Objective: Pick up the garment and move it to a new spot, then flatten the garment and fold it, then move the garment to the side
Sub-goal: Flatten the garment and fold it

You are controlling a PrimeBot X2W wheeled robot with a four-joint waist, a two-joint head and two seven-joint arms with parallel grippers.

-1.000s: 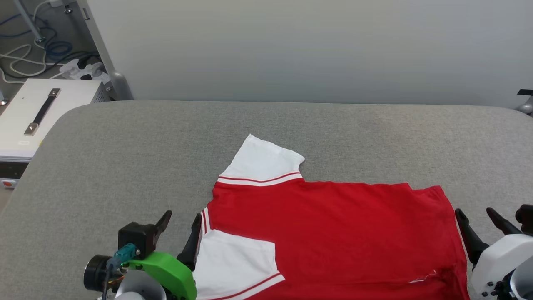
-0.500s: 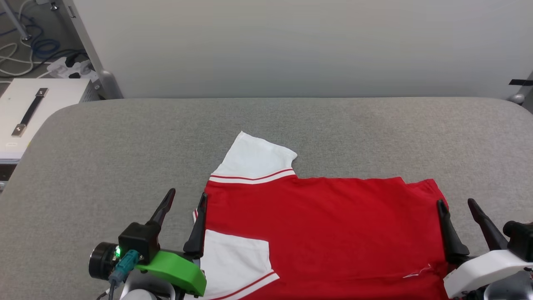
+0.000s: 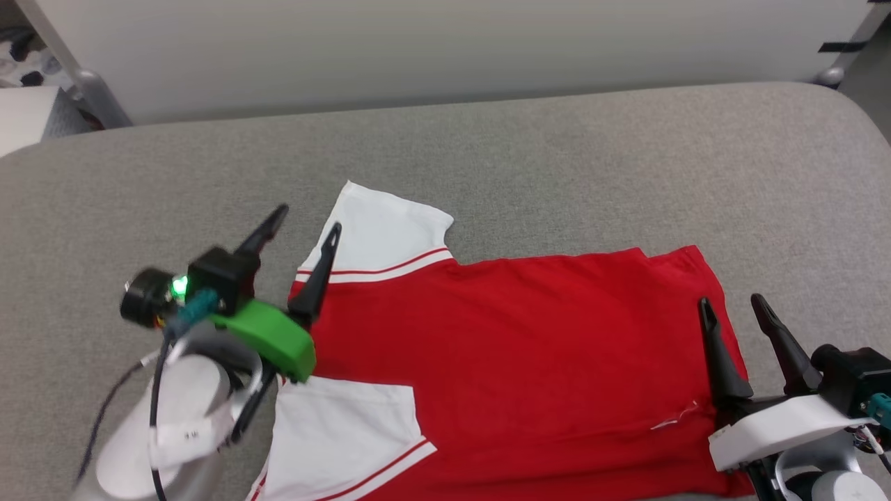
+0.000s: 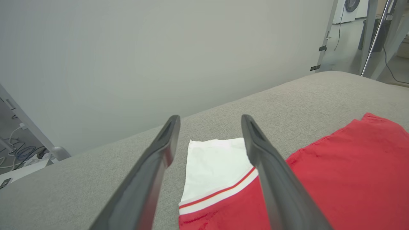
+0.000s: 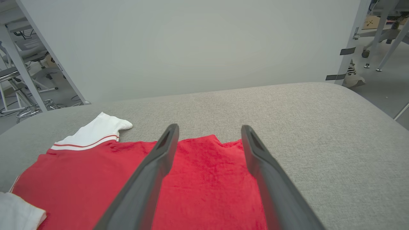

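Roughly flat garment, left gripper at sleeve edge, table beyond

Grey fabric-covered table, rounded corners. Pale partition standing behind its far edge. Metal post, slanted, at the partition's left end, with a white box beside it. Second post at the right end, bearing two strips of black tape. Cables on the floor, left. Office chairs, left. Shoe on the floor, right.
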